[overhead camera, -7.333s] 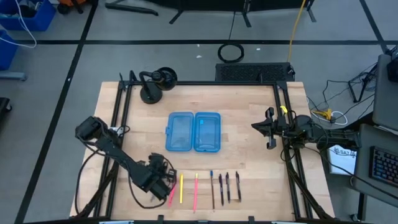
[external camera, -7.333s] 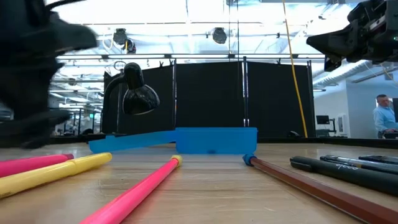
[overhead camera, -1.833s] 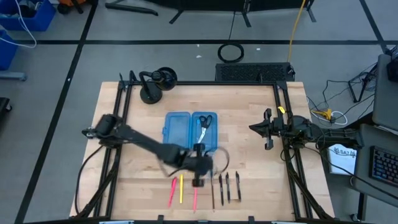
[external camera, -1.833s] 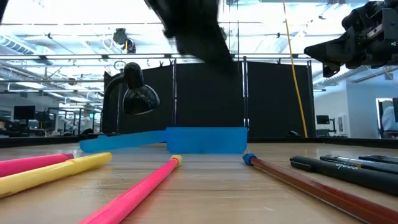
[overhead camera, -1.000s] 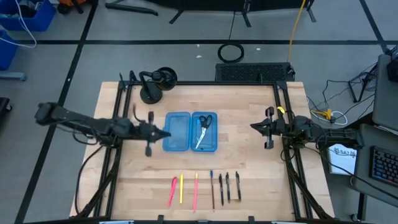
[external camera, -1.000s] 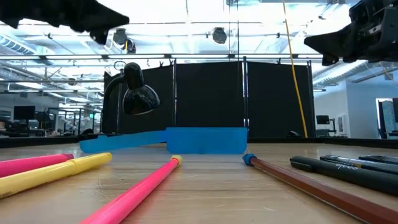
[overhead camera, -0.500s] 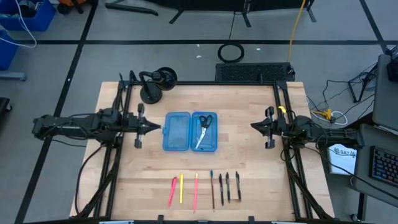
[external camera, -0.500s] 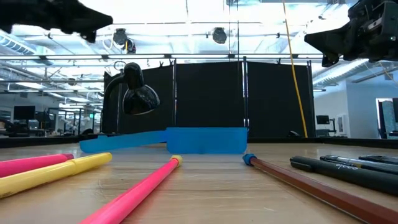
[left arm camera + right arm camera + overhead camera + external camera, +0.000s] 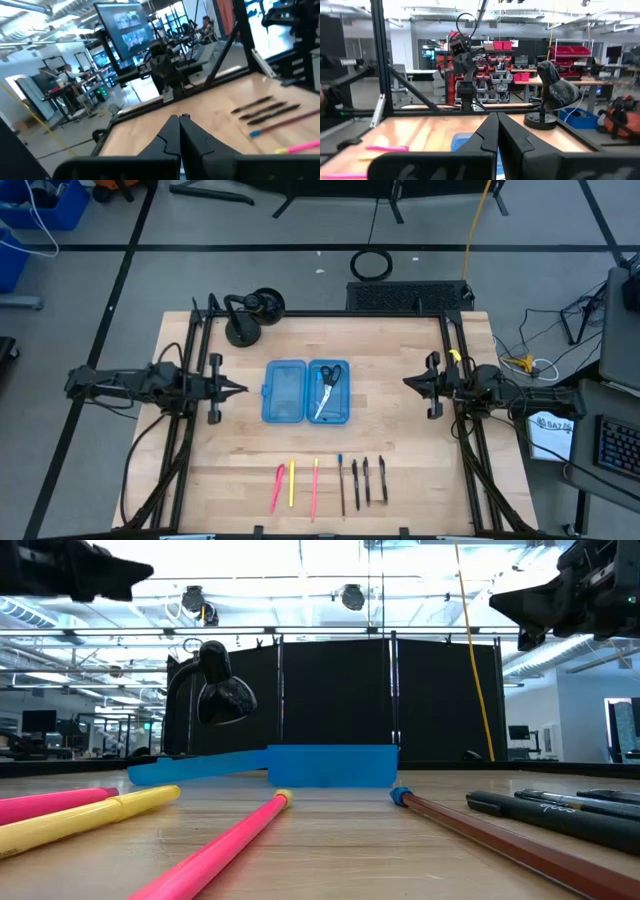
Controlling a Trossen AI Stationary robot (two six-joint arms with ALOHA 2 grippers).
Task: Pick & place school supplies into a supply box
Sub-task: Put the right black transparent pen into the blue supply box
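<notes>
My left gripper [image 9: 236, 388] & right gripper [image 9: 411, 382] both pinched closed, empty. Metal scissors [image 9: 326, 389] sit in the see-thru blue plastic box [image 9: 306, 391]; skinny pens [image 9: 330, 482] on wood desk [image 9: 400, 430].

Tabletop [image 9: 400, 450]: pale wood grain, framed in black rails. Box [image 9: 307, 391]: translucent blue, both halves. Scissors [image 9: 326, 388] in the box's right half: black handles, silver blades. Row at the near edge, from the left: pink pen [image 9: 277, 488], yellow pen [image 9: 292, 482], red-pink pen [image 9: 314, 487], brown pencil with a blue tip [image 9: 341, 484], three black pens [image 9: 367, 479]. Lamp [image 9: 246, 315]: black, glossy shade. Both arms: dark, near black. Floor: grey with black lines.
</notes>
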